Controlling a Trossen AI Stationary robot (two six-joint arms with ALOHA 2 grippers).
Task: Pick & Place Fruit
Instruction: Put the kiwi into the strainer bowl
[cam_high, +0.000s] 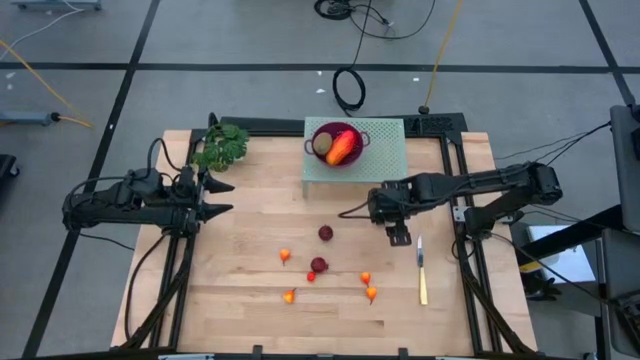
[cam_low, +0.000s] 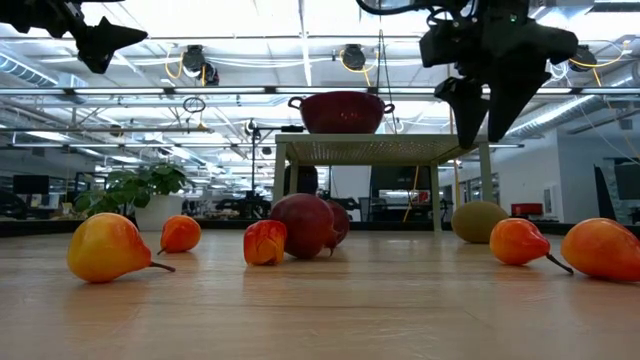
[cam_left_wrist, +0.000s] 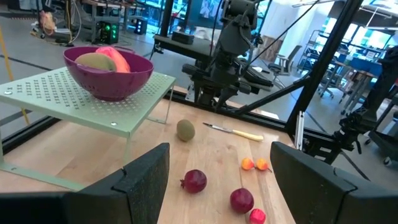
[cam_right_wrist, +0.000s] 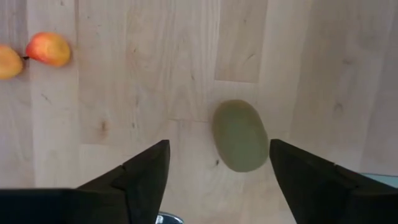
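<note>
A dark red bowl (cam_high: 337, 143) stands on a pale green perforated stand (cam_high: 385, 150) and holds one brownish-green oval (cam_left_wrist: 96, 60) and the longish orange-red piece (cam_left_wrist: 118, 59). The second oval (cam_right_wrist: 240, 135) lies on the table. My right gripper (cam_right_wrist: 219, 150) hangs open above it, pointing down, clear of it (cam_low: 488, 125). Two dark red balls (cam_high: 326, 233) (cam_high: 318, 265) and several tiny orange-red bits (cam_high: 289, 296) lie mid-table. My left gripper (cam_high: 228, 197) waits open at the table's left, above the wood.
A slim yellowish knife (cam_high: 421, 272) lies near the table's right edge, just beside the right gripper. A leafy green sprig (cam_high: 220, 148) sits at the far left corner. Bare wood stretches along the near edge and left of the fruit.
</note>
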